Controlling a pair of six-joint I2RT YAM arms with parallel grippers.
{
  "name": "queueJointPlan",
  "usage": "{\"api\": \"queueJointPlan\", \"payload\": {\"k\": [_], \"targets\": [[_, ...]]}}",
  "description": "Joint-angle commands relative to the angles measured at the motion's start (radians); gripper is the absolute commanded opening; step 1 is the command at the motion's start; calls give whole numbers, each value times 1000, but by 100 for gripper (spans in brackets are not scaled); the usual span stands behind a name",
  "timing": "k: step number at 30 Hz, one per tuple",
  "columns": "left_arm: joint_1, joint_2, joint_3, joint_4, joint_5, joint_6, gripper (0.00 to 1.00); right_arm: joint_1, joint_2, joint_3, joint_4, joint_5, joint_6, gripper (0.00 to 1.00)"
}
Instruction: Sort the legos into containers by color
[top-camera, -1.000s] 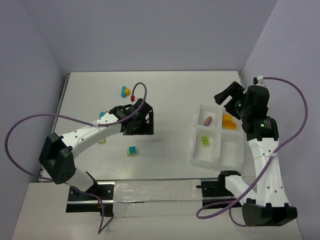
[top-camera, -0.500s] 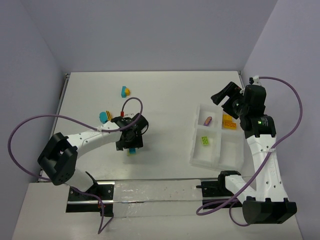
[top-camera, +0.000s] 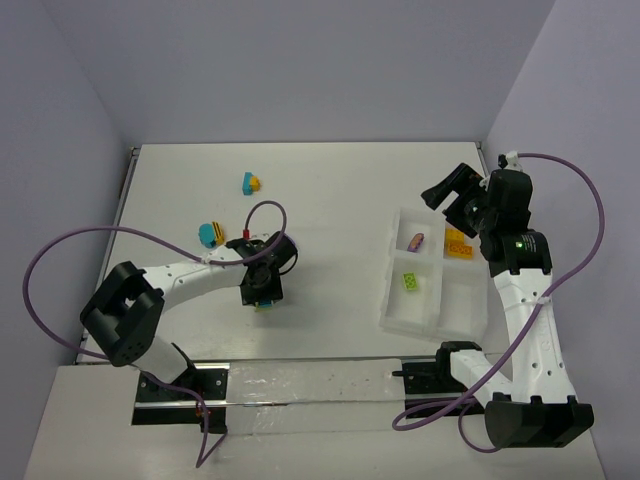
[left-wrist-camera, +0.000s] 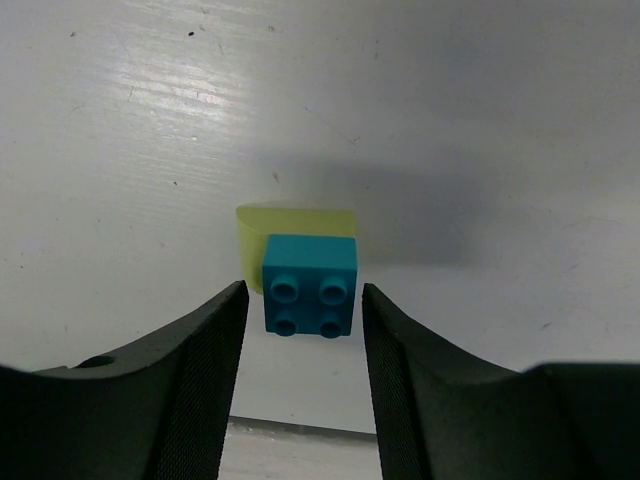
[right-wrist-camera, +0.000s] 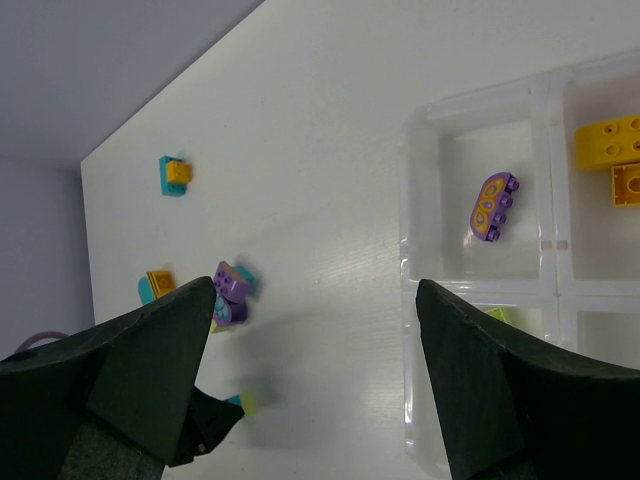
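Observation:
A teal brick (left-wrist-camera: 310, 285) sits joined to a lime green piece (left-wrist-camera: 250, 235) on the white table. My left gripper (left-wrist-camera: 305, 350) (top-camera: 262, 290) is low over it, one finger on each side of the teal brick, with a thin gap showing on both sides. My right gripper (right-wrist-camera: 315, 290) (top-camera: 447, 190) hangs open and empty above the tray's far left corner. The whitish four-compartment tray (top-camera: 385, 312) holds a purple brick (top-camera: 416, 240), orange-yellow bricks (top-camera: 458, 244) and a lime brick (top-camera: 410, 282). More legos lie loose: teal-orange pairs (top-camera: 250, 183) (top-camera: 209, 233) and a purple-teal one (right-wrist-camera: 232, 292).
A clear flat strip with black brackets (top-camera: 300, 385) runs along the near edge between the arm bases. Purple cables (top-camera: 60, 250) loop off both arms. Grey walls close the table at the back and sides.
My left gripper has swung down and toward the near side onto the teal-and-lime brick, and its jaws have narrowed around it. The right arm shifted only slightly.

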Motion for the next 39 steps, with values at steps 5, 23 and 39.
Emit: {"api": "queueJointPlan", "payload": {"k": [5, 23, 39], "targets": [[-7, 27, 37, 37, -8, 16, 32, 6, 5, 10, 53, -6, 1, 89], [285, 58, 559, 136, 1009, 386, 0, 359, 37, -9, 204, -299, -451, 86], [289, 82, 486, 310, 1334, 335, 0, 658, 74, -67, 203, -143, -842, 81]]}}
